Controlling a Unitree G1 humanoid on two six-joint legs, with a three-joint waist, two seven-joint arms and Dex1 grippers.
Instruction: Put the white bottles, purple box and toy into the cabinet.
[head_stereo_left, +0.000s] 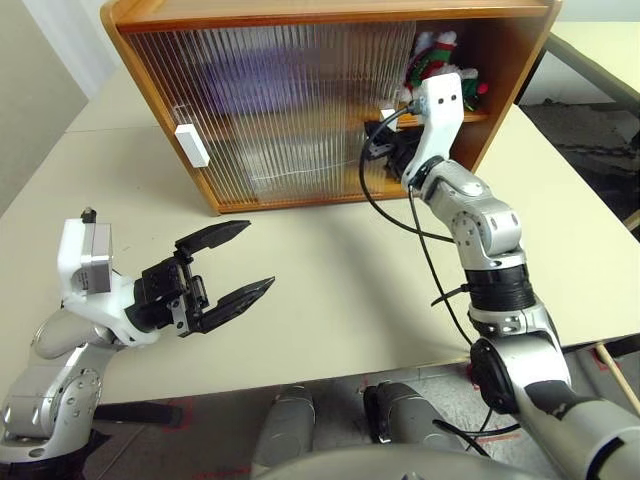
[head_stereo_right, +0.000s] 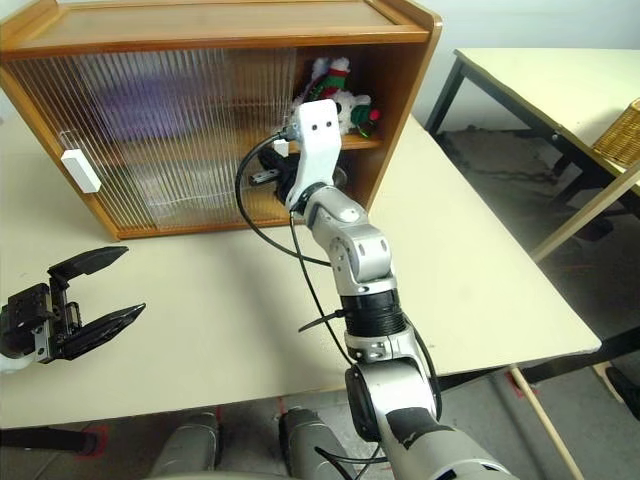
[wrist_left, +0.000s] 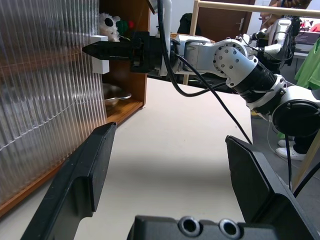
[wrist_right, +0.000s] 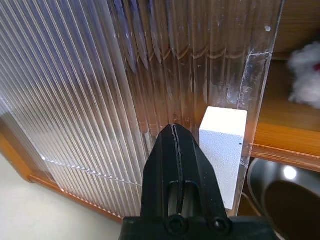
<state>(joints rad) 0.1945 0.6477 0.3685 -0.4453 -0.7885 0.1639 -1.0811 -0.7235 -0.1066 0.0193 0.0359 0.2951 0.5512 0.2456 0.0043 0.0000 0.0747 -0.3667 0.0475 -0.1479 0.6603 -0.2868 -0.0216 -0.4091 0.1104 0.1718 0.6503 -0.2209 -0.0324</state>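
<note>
Right end effector beside door handle, steel bowl

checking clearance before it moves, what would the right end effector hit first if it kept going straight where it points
Probably the ribbed sliding door, right beside its white handle. The shut right end effector already sits close to it; contact is unclear.
</note>
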